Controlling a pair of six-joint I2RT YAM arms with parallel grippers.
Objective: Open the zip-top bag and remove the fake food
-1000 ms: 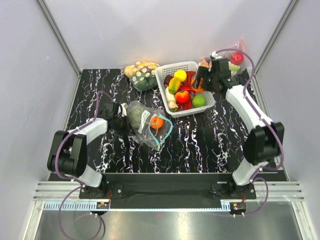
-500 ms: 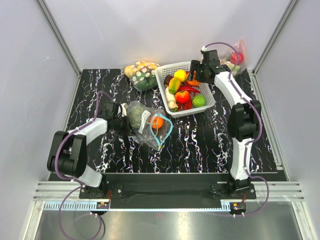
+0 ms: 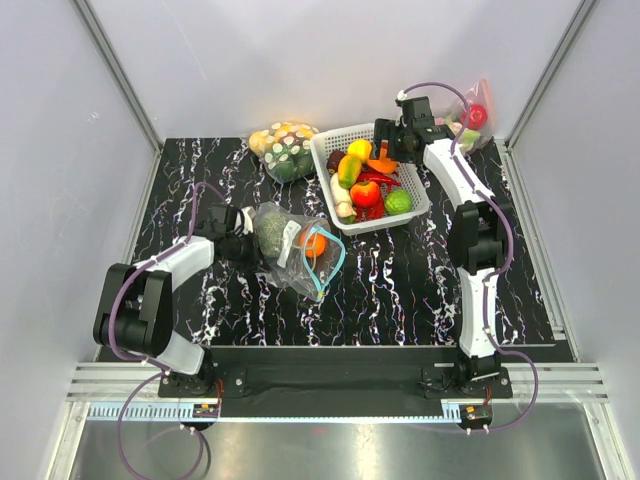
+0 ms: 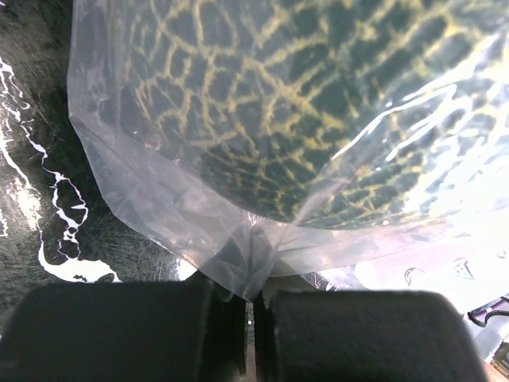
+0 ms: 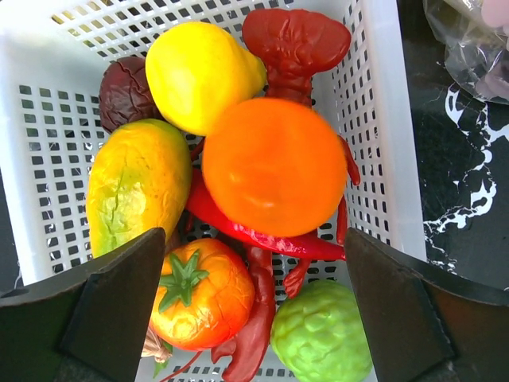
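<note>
The zip-top bag (image 3: 300, 255) lies on the dark marbled table, its teal zip strip (image 3: 335, 262) at the near right. Inside it are a dark green bumpy ball (image 3: 270, 232) and a round orange fruit (image 3: 314, 243). My left gripper (image 3: 243, 245) is shut on the bag's left corner. In the left wrist view, the plastic (image 4: 159, 183) is pinched between the closed jaws (image 4: 253, 298) and the green ball (image 4: 318, 103) is just beyond. My right gripper (image 3: 385, 150) hangs open over the white basket (image 3: 335, 140). A round orange fruit (image 5: 274, 167), just released, is falling into the basket beyond its spread fingers (image 5: 254, 239).
The basket wall (image 5: 382, 119) encloses a yellow fruit (image 5: 199, 76), a yellow-green piece (image 5: 131, 191), an orange tomato (image 5: 199, 294), a lime-green ball (image 5: 322, 334) and red chillies. A bag of spotted items (image 3: 283, 148) lies back left. A bag with a red apple (image 3: 470, 118) lies back right.
My right gripper has moved left from the basket's right edge to over the basket's back. The left gripper and the bag have not moved.
</note>
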